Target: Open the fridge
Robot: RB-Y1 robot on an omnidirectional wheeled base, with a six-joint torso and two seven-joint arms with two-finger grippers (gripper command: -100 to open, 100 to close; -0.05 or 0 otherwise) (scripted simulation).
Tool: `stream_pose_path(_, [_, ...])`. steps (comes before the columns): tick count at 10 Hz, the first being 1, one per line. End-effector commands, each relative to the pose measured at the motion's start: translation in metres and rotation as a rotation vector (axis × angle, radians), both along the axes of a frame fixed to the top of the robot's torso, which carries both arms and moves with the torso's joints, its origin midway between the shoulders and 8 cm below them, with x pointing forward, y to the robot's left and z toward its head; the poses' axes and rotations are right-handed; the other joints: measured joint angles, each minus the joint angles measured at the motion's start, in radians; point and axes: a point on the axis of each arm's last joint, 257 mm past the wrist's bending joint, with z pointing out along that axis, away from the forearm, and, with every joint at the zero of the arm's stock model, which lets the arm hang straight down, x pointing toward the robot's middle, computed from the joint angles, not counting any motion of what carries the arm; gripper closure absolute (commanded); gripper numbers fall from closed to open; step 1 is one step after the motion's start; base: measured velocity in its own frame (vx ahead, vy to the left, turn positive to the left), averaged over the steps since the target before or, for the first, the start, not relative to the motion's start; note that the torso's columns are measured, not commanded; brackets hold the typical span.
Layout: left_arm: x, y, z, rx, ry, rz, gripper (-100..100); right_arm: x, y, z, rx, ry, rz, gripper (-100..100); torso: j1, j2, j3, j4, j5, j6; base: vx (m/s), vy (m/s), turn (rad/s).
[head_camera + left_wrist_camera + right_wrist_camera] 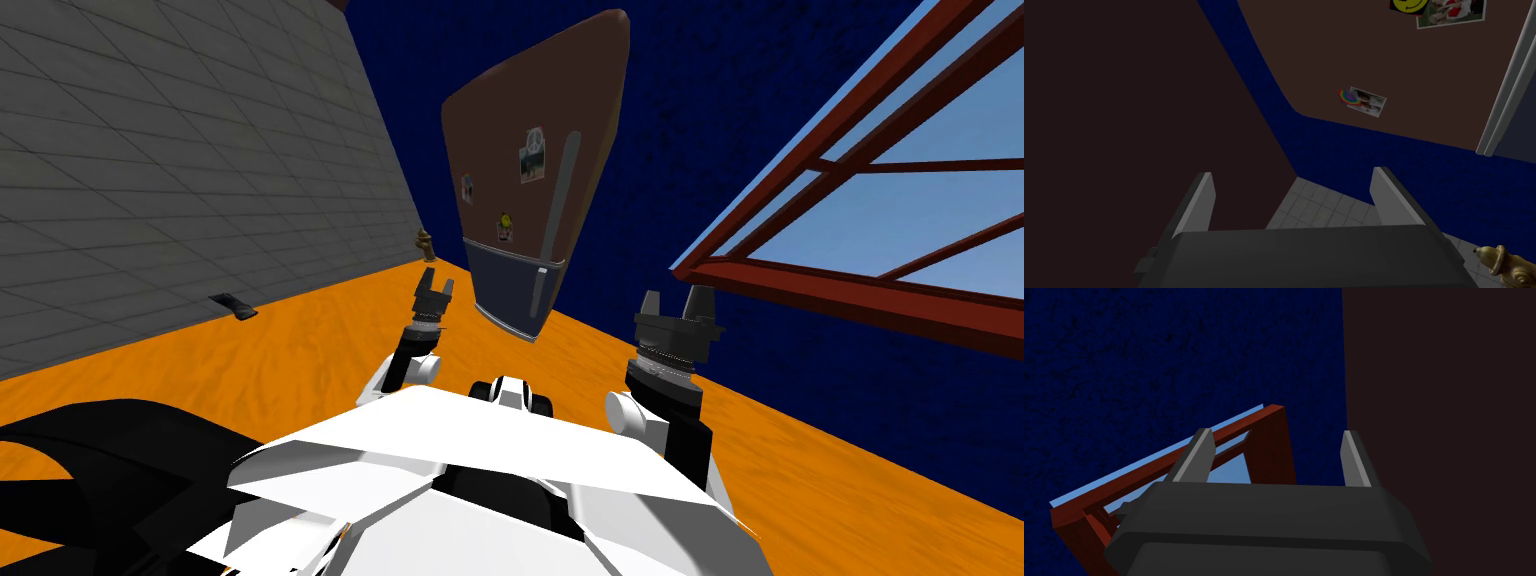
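Orange floor (300, 340) runs ahead to a dark blue wall (700, 120). The fridge (520, 100) stands at the floor's far edge against that wall, brown above and blue-grey below. Neither arm is at it, so the step in hand looks like the approach to a handle.

To do it well, I would pick the long grey handle (563, 190) on the upper door and turn one pair of fingers so the open gap lies across the bar. I would slide in until the bar sits deep between them, and only then close. The handle sits toward the door's right edge, so the hinge is probably on the other edge. The pull should follow that arc rather than come straight back, or the grip may slip off the bar.

The left fingers seem the better placed. The right ones stand wide apart, holding and touching nothing, and past them lies a red-framed window (1269, 453). The left fingers (1199, 205) are just as wide and equally empty. They look toward the door with its photos (1364, 100), the handle off to one side.

On the floor beside the fridge's lower left corner stands a small golden hydrant (426, 243), worth keeping the left arm away from.
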Motion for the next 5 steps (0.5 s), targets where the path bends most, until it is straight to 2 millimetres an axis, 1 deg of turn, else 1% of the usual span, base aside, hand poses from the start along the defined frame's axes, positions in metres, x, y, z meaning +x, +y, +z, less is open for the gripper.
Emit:
stream_pose_path(1, [0.007, -0.005, -0.011, 0.006, 0.007, -0.013, -100, 0.0, 0.0, 0.0, 0.0, 0.0, 0.0, 0, -0.001, 0.001, 0.001, 0.0, 0.0, 0.0, 0.107, -0.058, -0.081])
stream_pose_path(3, [0.011, -0.009, -0.019, 0.009, 0.011, -0.022, -100, 0.0, 0.0, 0.0, 0.0, 0.0, 0.0, 0, -0.003, -0.002, -0.001, -0.001, -0.001, 0.0, 0.12, -0.064, -0.059])
stream_pose_path(4, [0.015, -0.012, -0.027, 0.01, 0.015, -0.029, -100, 0.0, 0.0, 0.0, 0.0, 0.0, 0.0, 0, -0.003, -0.003, -0.002, -0.001, -0.001, 0.0, 0.152, -0.083, -0.098])
stream_pose_path(5, [0.017, -0.014, -0.03, 0.01, 0.017, -0.033, -100, 0.0, 0.0, 0.0, 0.0, 0.0, 0.0, 0, -0.004, -0.004, -0.003, -0.001, -0.001, 0.0, 0.165, -0.087, -0.086])
